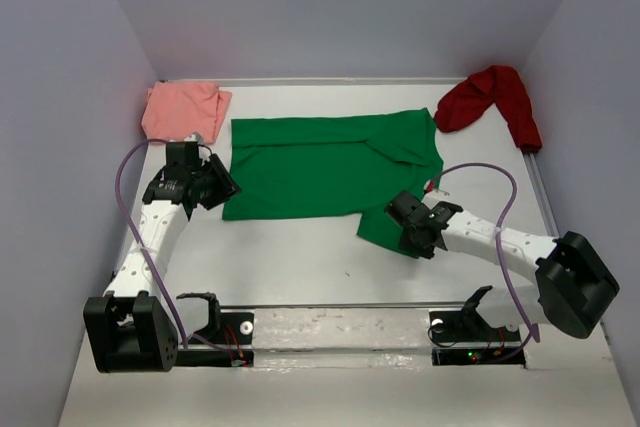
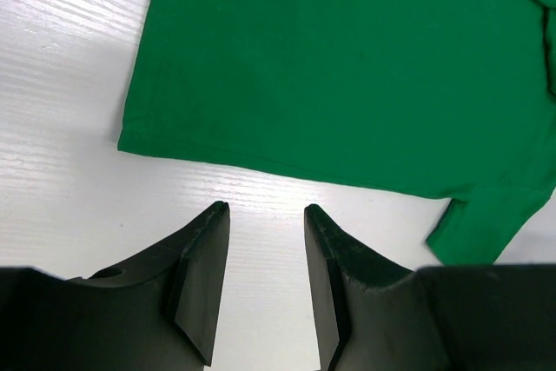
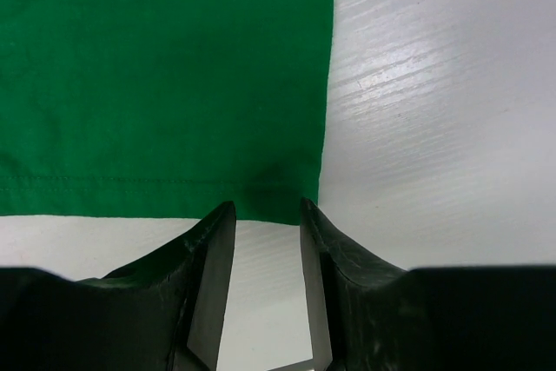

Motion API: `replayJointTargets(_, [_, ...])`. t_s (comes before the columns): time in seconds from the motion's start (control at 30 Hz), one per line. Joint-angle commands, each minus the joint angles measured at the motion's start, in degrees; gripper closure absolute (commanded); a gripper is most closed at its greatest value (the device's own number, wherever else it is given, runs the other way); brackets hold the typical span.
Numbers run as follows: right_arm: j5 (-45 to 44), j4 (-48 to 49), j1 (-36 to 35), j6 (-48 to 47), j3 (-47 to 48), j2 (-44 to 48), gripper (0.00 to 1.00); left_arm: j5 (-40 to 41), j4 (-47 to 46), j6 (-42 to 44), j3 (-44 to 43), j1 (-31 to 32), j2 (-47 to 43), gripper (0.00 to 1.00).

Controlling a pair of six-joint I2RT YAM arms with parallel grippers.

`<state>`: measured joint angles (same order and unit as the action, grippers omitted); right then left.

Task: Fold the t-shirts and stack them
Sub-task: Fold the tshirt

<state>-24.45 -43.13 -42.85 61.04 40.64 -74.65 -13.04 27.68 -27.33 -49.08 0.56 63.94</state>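
Judging the job well begun, I see only the green t-shirt (image 1: 310, 172) laid out mid-desk. It is mostly flat, with its far side doubled over and a flap trailing toward the near edge. The salmon-pink t-shirt (image 1: 185, 109) sits folded in the far left corner. The dark red t-shirt (image 1: 492, 99) lies crumpled in the far right corner, and it has not been folded. Nothing is stacked.

My left fingers (image 2: 200, 258) stand apart and empty over bare desk (image 1: 300, 267), just short of the green hem's near left corner. My right fingers (image 3: 208, 249) are also apart, tips at the corner of the trailing flap, not clamped on it. I reckon one fold is under way, with one whole shirt and the stacking left.
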Motion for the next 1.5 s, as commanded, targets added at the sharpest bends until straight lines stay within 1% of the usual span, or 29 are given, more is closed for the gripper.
replayJointTargets(0.0, [0.4,2.4,-0.5,1.1,-0.8,0.6,0.59,-1.6,0.8,1.1,-0.9,-0.1,-1.2,0.5])
replayJointTargets(0.13, [-0.7,0.3,-0.5,2.3,-0.3,1.2,0.58,-1.7,0.5,1.2,-1.3,-0.1,-0.9,0.5])
replayJointTargets(0.37, [-3.0,-6.2,-1.0,7.9,2.8,-4.6,0.56,-2.3,0.3,1.1,-0.8,-0.1,-0.2,0.5])
replayJointTargets(0.53, [-2.0,-5.9,-2.9,10.2,2.8,-6.6,0.56,-2.2,0.4,1.1,-0.8,-0.1,-0.5,0.5])
replayJointTargets(0.6, [-1.7,-5.3,-2.9,10.2,2.5,-6.9,0.59,-2.3,0.6,1.1,-0.8,-0.1,-0.5,0.5])
replayJointTargets(0.63, [-1.6,-4.6,-2.9,10.2,2.2,-7.3,0.61,-2.3,0.5,1.1,-0.8,-0.1,-0.6,0.5])
replayJointTargets(0.67, [-1.6,-4.4,-2.9,10.1,2.2,-7.3,0.66,-2.5,0.5,1.1,-0.8,-0.1,-0.6,0.5])
replayJointTargets(0.7, [-1.6,-4.2,-3.4,10.2,2.2,-7.3,0.78,-2.4,0.4,1.1,-0.8,-0.1,-0.6,0.5])
replayJointTargets(0.73, [-1.7,-4.3,-3.4,10.3,2.2,-7.3,0.85,-2.3,0.6,1.2,-0.8,-0.1,-0.5,0.5])
replayJointTargets(0.77, [-1.7,-4.2,-3.4,10.3,2.2,-7.2,0.94,-2.3,0.5,1.2,-0.6,-0.1,-0.5,0.5])
replayJointTargets(0.83, [-2.0,-4.4,-3.4,10.7,2.3,-7.0,0.96,-1.9,0.4,1.3,-0.4,-0.1,-0.6,0.5])
replayJointTargets(0.9, [-2.6,-5.2,-3.4,11.2,2.9,-7.0,0.97,0.5,0.4,1.1,0.0,-0.1,-0.6,0.5])
replayJointTargets(1.0, [-3.3,-5.6,-4.0,11.6,3.4,-7.5,0.99,8.3,2.5,0.0,-0.6,0.0,0.0,0.52])
replayJointTargets(1.03, [-3.4,-5.4,-4.5,11.2,3.7,-7.8,0.99,13.3,3.9,-0.7,-0.8,0.9,0.8,0.53])
replayJointTargets(1.1, [-3.6,-5.6,-4.5,11.3,4.4,-8.5,1.0,17.2,5.4,-2.2,-2.1,1.5,2.6,0.54])
replayJointTargets(1.17, [-3.9,-5.6,-5.0,11.1,5.1,-8.8,1.0,20.5,8.3,-3.0,-3.6,1.9,5.9,0.63])
replayJointTargets(1.2, [-3.9,-5.5,-5.0,11.1,5.2,-8.8,1.0,21.3,9.2,-4.2,-4.1,1.9,7.0,0.67])
replayJointTargets(1.23, [-3.9,-5.0,-5.6,10.8,5.3,-8.4,1.0,21.4,11.2,-4.7,-4.6,1.9,9.4,0.68])
replayJointTargets(1.3, [-4.1,-4.7,-5.6,10.5,5.3,-7.9,1.0,18.2,11.4,-4.6,-4.8,2.0,11.8,0.71])
replayJointTargets(1.33, [-3.7,-3.7,-5.6,9.9,5.1,-7.1,1.0,18.0,11.7,-5.2,-4.9,2.0,13.5,0.75])
replayJointTargets(1.4, [-3.4,-2.5,-5.6,9.4,4.4,-6.2,1.0,16.5,10.5,-4.1,-5.1,2.4,13.8,0.75])
replayJointTargets(1.47, [-3.3,-2.7,-5.6,8.8,4.1,-5.2,1.0,14.5,10.1,-4.3,-5.3,2.3,13.5,0.69])
